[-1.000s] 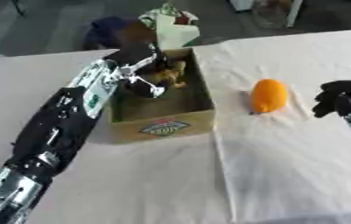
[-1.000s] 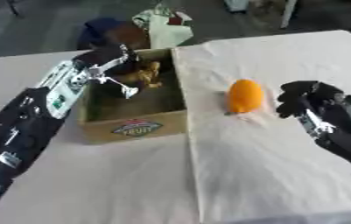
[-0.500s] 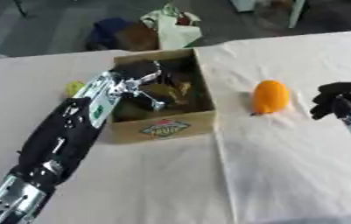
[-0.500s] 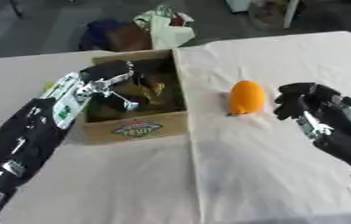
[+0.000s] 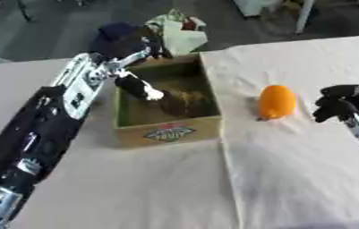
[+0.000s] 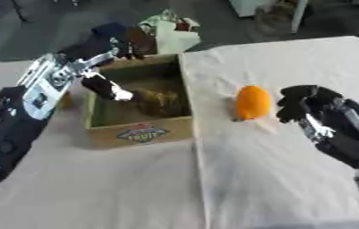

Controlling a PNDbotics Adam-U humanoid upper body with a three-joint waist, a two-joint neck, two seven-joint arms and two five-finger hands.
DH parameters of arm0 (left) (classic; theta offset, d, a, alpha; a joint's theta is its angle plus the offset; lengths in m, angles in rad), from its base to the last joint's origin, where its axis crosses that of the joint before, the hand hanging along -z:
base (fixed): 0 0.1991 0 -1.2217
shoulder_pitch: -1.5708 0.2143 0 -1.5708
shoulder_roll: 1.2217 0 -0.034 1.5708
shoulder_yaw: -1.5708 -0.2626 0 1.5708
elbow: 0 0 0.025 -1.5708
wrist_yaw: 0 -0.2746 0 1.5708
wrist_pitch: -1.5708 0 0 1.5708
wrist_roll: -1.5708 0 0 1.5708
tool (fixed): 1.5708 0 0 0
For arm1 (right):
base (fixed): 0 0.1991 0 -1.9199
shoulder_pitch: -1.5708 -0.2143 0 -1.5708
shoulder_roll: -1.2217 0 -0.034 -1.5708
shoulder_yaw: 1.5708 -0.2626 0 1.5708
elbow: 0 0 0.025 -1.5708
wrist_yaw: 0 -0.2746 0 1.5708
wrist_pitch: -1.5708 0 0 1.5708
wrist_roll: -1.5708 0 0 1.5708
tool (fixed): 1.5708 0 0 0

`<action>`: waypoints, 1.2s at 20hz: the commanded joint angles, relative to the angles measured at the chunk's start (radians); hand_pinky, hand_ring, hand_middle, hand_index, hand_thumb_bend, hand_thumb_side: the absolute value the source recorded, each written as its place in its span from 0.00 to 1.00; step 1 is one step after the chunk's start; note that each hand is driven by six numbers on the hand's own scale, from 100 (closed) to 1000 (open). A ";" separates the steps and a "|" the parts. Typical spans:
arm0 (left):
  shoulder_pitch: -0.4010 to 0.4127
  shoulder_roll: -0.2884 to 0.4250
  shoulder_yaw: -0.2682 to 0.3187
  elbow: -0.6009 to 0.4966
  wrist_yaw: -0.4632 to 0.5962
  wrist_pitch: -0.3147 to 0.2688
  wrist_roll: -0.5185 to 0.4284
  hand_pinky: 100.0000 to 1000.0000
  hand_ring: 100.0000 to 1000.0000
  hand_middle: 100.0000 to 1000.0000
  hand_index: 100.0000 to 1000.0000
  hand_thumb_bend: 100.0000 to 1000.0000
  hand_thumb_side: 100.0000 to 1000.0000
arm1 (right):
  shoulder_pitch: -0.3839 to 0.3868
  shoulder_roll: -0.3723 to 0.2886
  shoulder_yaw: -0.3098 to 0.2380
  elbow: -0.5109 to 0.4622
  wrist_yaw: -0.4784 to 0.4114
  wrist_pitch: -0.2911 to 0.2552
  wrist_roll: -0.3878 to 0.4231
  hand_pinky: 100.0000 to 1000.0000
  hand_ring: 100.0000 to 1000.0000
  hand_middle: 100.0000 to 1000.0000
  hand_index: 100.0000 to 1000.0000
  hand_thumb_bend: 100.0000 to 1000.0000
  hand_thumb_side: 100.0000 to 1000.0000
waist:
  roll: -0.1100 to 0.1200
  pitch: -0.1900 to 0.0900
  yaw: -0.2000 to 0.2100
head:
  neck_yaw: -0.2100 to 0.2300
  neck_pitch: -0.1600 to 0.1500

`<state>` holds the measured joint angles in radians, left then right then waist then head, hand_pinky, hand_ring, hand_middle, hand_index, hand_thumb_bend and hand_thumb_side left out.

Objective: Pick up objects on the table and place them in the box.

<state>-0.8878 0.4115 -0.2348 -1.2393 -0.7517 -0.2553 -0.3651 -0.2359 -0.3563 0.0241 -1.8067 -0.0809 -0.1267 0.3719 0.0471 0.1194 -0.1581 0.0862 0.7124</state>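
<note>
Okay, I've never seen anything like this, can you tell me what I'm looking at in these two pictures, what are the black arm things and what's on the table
Both pictures come from one stereo camera in a humanoid robot's head, looking down at a table; they show the same moment from its left and right eye.

The black and silver limbs are the robot's arms, driven by a person. The left hand reaches in from the left over the far end of an open cardboard box. Whether its fingers hold anything cannot be made out. The right hand is at the right with its fingers curled, holding nothing.

On the white cloth between the box and the right hand lies an orange object, rounded and oblong. Something brownish already lies inside the box. Beyond the table's far edge sits a bundle of pale and dark things, too unclear to name.
</note>
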 commanded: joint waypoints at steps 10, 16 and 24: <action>0.103 0.180 0.117 -0.027 0.026 0.154 0.056 0.66 0.66 0.64 0.78 0.26 0.27 | 0.007 -0.027 -0.021 -0.006 0.001 -0.004 -0.014 0.55 0.57 0.58 0.76 0.00 0.47 | -0.006 -0.028 0.037 | -0.025 0.008; 0.101 0.172 0.136 0.117 -0.021 0.169 0.101 0.65 0.66 0.65 0.78 0.25 0.25 | 0.008 -0.026 -0.020 -0.007 0.001 -0.004 -0.013 0.55 0.57 0.58 0.76 0.00 0.47 | -0.009 -0.025 0.042 | -0.030 0.008; 0.088 0.144 0.159 0.274 -0.074 0.166 0.161 0.64 0.65 0.64 0.78 0.23 0.23 | 0.008 -0.026 -0.019 -0.007 0.002 -0.006 -0.011 0.55 0.57 0.58 0.76 0.00 0.47 | -0.012 -0.022 0.035 | -0.032 0.008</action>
<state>-0.7743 0.5399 -0.0908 -0.9740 -0.8152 -0.0888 -0.2164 -0.2193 -0.3577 0.0124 -1.8016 -0.0806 -0.1310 0.3610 0.0363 0.1088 -0.1236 0.0578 0.7203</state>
